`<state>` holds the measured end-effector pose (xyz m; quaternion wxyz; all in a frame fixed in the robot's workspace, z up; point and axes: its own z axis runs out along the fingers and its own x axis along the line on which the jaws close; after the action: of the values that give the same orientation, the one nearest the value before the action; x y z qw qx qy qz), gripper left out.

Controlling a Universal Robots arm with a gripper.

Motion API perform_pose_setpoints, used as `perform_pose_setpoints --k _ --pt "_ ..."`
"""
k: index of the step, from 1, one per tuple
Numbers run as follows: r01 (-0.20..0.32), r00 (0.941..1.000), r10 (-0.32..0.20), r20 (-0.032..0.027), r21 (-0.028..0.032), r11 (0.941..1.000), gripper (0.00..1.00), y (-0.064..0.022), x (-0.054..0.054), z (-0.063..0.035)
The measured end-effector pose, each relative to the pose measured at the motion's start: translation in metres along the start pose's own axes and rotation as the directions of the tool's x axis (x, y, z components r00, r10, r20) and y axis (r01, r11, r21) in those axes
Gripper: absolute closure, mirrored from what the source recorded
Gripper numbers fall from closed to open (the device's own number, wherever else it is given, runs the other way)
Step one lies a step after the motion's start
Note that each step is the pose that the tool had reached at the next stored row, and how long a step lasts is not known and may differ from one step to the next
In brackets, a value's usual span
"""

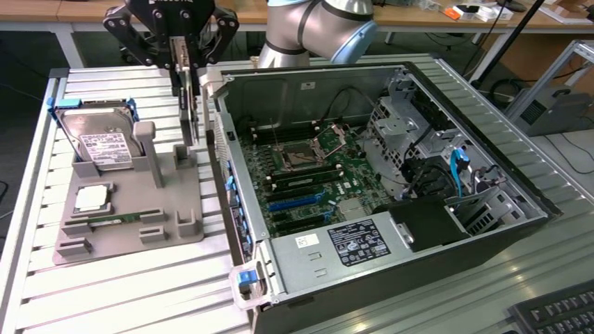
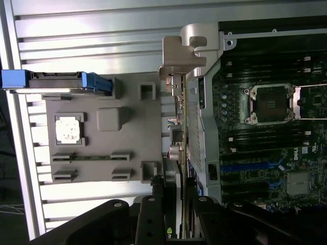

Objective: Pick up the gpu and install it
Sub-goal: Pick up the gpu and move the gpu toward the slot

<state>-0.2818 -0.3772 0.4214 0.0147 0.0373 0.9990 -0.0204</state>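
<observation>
The gpu (image 1: 188,104) hangs edge-on, a thin card with a silver end bracket (image 1: 210,78) at one end. My gripper (image 1: 183,59) is shut on its upper part. The card's lower end hangs just above the grey fixture (image 1: 130,233), close beside the outer wall of the open computer case (image 1: 222,149). In the wrist view the gpu (image 2: 174,127) runs as a thin line from my gripper (image 2: 173,196) to the bracket (image 2: 186,51), between the fixture and the case wall. The motherboard (image 1: 307,174) lies open inside the case.
On the grey fixture sit a silver hard drive (image 1: 100,139) with blue rails, a processor chip (image 1: 93,198) and a narrow memory stick (image 1: 111,221). Inside the case are a power supply (image 1: 357,243) and drive cages (image 1: 408,125). A keyboard (image 1: 557,313) lies at the exterior view's lower right.
</observation>
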Motion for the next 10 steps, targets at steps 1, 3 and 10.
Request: perform_pose_setpoints --k 1,3,10 --pt "0.0 1.0 0.0 0.0 0.0001 1.0 0.73 0.0001 -0.0007 0.0001" --pt "0.0 1.0 0.0 0.0 0.0 1.0 0.73 0.0001 -0.0008 0.0001" --pt "0.0 1.0 0.0 -0.0001 0.0001 1.0 0.73 0.0002 -0.0023 0.0005"
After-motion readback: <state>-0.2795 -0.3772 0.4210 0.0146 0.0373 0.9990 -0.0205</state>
